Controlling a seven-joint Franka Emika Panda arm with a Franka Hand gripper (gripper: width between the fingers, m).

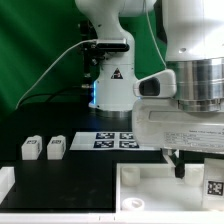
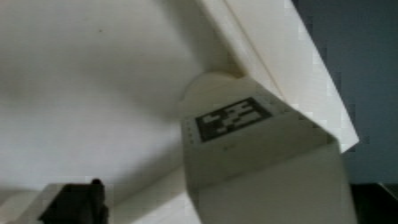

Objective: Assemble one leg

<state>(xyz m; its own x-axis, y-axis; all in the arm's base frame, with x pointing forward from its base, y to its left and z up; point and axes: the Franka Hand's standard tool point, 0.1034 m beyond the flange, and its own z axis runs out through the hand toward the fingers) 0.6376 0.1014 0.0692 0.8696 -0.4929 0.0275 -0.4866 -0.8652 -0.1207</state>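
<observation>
In the wrist view a leg (image 2: 249, 150), a white block with a black-and-white tag, stands on the large white panel (image 2: 89, 90) near its edge. It lies between the fingers of my gripper (image 2: 217, 206). One dark finger (image 2: 73, 204) shows with a gap between it and the leg, so the gripper looks open. In the exterior view my gripper (image 1: 184, 168) hangs low over the panel (image 1: 150, 192) at the right, beside a tagged leg (image 1: 213, 185). Two more legs (image 1: 31, 148) (image 1: 56, 147) stand on the dark table at the left.
The marker board (image 1: 115, 140) lies in the middle of the table in front of the arm's base (image 1: 112, 85). A white piece (image 1: 5, 182) shows at the left edge. A green backdrop stands behind.
</observation>
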